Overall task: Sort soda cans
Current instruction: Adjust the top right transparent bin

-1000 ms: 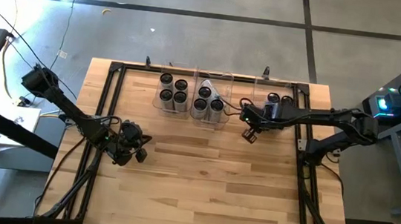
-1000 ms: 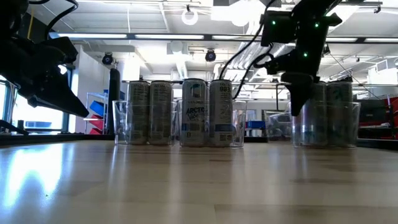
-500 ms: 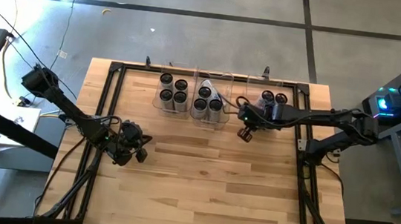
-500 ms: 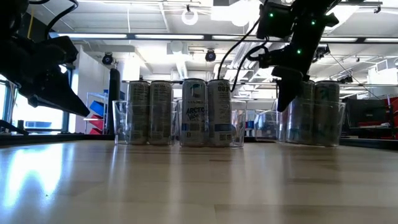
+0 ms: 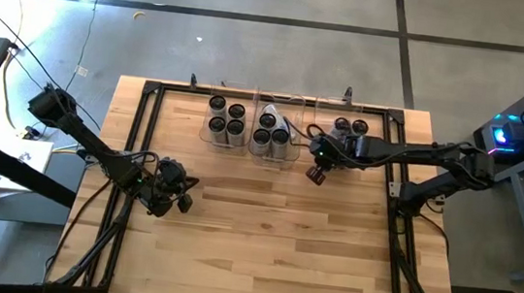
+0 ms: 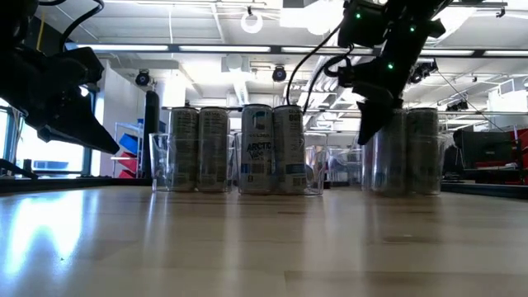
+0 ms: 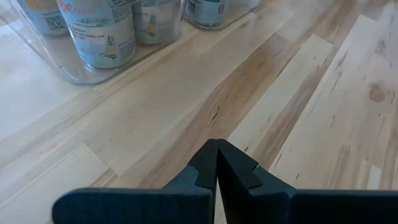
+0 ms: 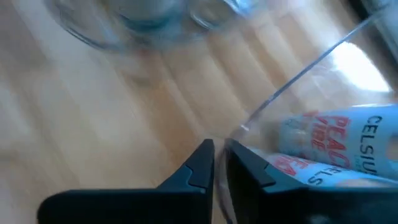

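- Soda cans [image 5: 349,126]: all but one upright, long axis vertical, sitting in three clear bins along the far edge of the table [image 5: 271,245].
- Taking the middle bin [image 6: 316,167] as reference: it holds at least three cans, one with a pale blue label facing the low camera. There is a tilted one at its far side.
- Left bin [image 6: 157,165], just left of the middle bin, holds four cans.
- Right-hand bin [image 8: 298,74], near the middle bin's right side, holds at least two cans. The wrist view shows red lettering on one.
- Right pincer [image 8: 216,149] is at the right-hand bin's corner on the side facing the middle bin. Its jaws are pinched narrow, and the clear wall looks to run between them. My read is that you're holding the bin, not a can.
- Left pincer [image 7: 216,163] is fully closed and holding nothing. It's parked over bare table, well clear of the middle bin on its near-left side.
- Key relation: the cans lie just beyond the right pincer, behind the bin wall. A side approach is blocked, so you'd need to come down from above onto a vertical axis.
- The right arm is clearly nearer those cans, and the left arm is nearer the left bin.
- Risk: the cans stand touching or nearly so, so wide jaws may clip the neighbour.
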Robot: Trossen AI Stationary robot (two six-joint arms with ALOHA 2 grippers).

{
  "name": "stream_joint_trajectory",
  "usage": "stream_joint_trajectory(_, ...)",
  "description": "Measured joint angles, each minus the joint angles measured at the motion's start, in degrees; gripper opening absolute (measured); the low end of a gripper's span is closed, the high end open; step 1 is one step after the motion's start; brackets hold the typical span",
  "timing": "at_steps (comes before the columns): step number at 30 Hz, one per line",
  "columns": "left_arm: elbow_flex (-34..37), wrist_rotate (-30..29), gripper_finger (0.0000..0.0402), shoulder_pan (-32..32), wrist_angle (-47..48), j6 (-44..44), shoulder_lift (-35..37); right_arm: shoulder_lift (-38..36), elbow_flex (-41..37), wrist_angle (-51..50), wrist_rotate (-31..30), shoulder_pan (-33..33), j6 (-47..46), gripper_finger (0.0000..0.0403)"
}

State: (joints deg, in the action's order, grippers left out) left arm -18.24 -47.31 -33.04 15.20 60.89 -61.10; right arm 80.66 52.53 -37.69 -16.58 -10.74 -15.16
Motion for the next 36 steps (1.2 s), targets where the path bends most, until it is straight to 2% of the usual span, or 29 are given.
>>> stream_joint_trajectory(4,0.0,0.0,0.0,0.0,-0.07,-0.01,0.0,0.04,-0.04,2.24,2.83,0.04,-1.01,0.0057)
stream_joint_trajectory(10,0.0,0.0,0.0,0.01,-0.09,-0.03,-0.01,-0.21,0.0,-0.02,2.96,0.09,-0.75,0.0116)
stream_joint_trajectory(13,0.0,0.0,0.0,0.0,-0.07,-0.03,0.0,-1.14,0.0,-1.78,3.02,0.09,-2.38,0.013)
stream_joint_trajectory(29,0.0,0.02,0.0,0.01,-0.11,-0.03,0.02,-12.44,-0.13,-13.37,3.73,-0.04,-10.01,0.0135)
stream_joint_trajectory(33,0.0,0.02,0.0,0.0,-0.13,-0.03,0.0,-15.14,-0.13,-14.57,6.5,2.38,-4.21,0.0135)
stream_joint_trajectory(36,0.0,0.02,0.0,0.0,-0.11,-0.03,0.01,-15.45,-0.38,-13.8,5.81,5.88,3.0,0.0135)
